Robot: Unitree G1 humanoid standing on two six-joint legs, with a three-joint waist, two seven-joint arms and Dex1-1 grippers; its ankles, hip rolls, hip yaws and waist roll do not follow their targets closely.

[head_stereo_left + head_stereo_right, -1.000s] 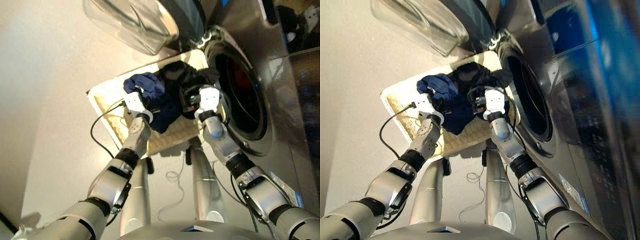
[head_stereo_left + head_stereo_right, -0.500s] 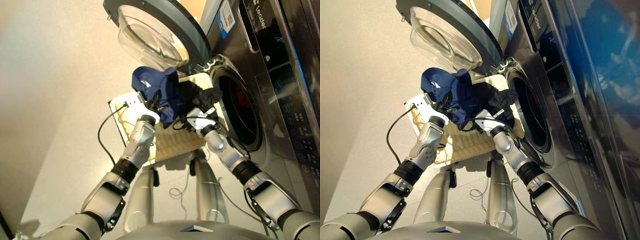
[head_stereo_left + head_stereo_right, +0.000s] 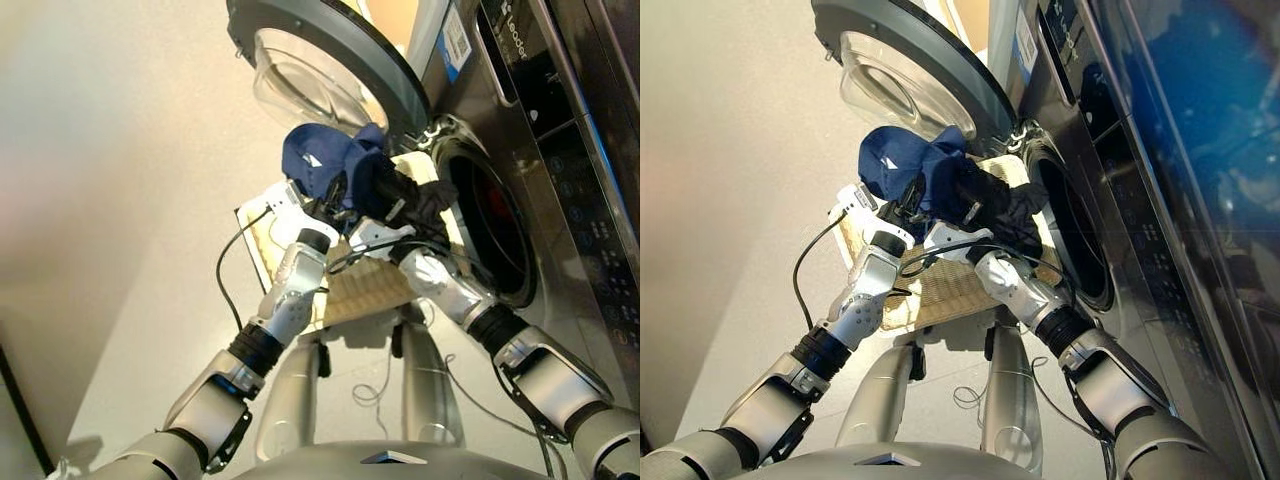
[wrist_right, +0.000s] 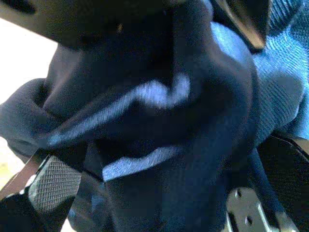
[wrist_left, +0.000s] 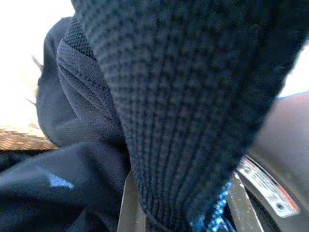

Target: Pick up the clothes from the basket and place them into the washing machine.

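The pale floor (image 3: 120, 250) carries the dark grey washing machine (image 3: 560, 170), which stands at its right side with the round door (image 3: 330, 70) swung open. The cream basket (image 3: 375, 290) seems to lie on the floor just before the drum opening, though its underside is hidden.
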